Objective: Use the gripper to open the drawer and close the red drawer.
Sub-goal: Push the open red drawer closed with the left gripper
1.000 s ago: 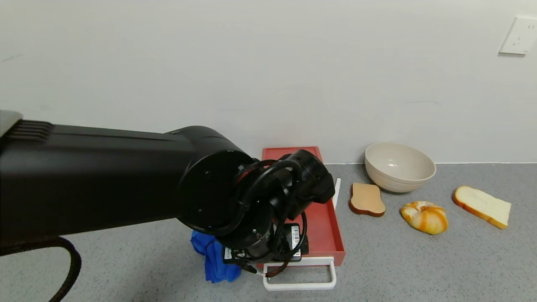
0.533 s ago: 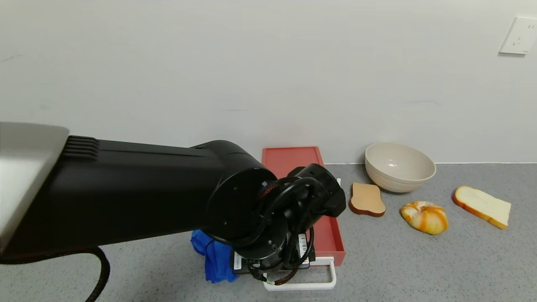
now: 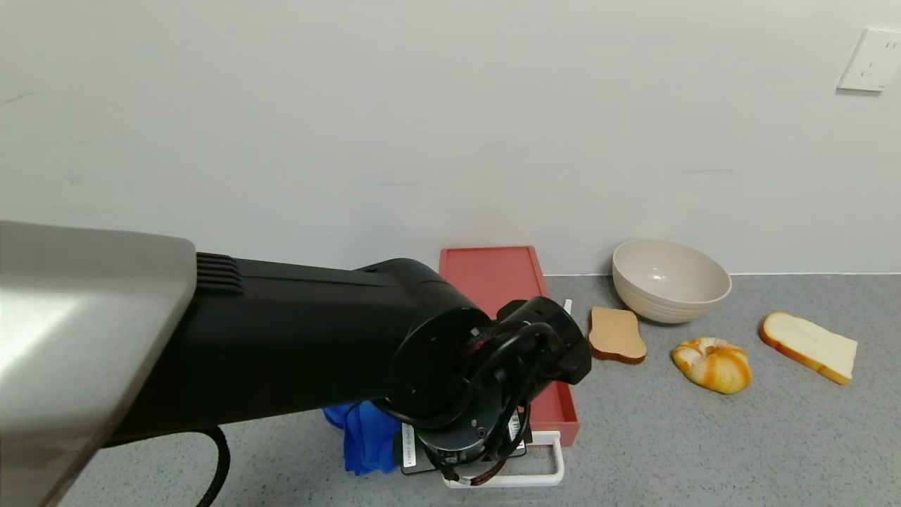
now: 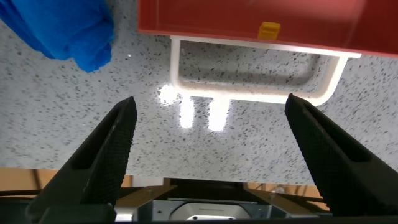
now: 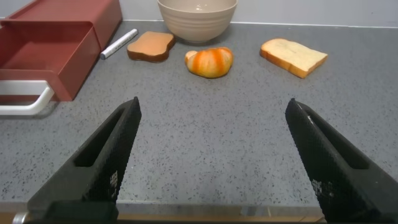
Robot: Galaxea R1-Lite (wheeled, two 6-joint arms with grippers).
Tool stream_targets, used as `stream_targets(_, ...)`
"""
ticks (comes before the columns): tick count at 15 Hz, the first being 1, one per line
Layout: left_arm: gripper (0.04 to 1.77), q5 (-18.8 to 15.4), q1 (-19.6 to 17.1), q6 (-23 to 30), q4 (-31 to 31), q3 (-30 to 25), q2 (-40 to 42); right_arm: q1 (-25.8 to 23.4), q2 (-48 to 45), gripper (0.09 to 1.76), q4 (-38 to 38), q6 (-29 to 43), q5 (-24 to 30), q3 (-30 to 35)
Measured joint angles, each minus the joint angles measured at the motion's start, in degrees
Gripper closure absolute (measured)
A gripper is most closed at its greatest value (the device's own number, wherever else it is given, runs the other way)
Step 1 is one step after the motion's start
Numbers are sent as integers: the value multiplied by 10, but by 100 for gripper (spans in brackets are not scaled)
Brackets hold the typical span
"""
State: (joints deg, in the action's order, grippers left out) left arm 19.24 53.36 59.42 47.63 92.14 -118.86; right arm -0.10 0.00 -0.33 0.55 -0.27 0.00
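The salmon-red drawer stands against the wall with its tray slid out toward me. Its white loop handle is at the tray's front. My left arm's wrist hangs over the tray's front and hides the fingers in the head view. In the left wrist view my left gripper is open and empty, pointing down, with its tips just on the near side of the handle and apart from it. My right gripper is open and empty, held level well above the counter to the right of the tray.
A blue cloth lies left of the tray. A white marker, a toast slice, a beige bowl, a croissant and a white bread slice lie to the right. The counter's front edge is close behind the left gripper.
My left arm has reached farther right and its hand has come down over the tray's front and handle. The drawer and tray have not moved.
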Motion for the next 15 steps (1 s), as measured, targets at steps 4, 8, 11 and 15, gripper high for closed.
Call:
stream_targets(4,9,-13,0,20,-13,5,-19,0,0,14,0,0,0,0)
stream_targets(8,9,-26,0,45,-19,3,-37,0,0,14,0,0,0,0)
stream_targets(11,9,-34,1,61,-23,-2,-49,0,0,14,0,0,0,0)
stream_targets(15,9,-53,2,67,-25,-3,-56,0,0,14,0,0,0,0)
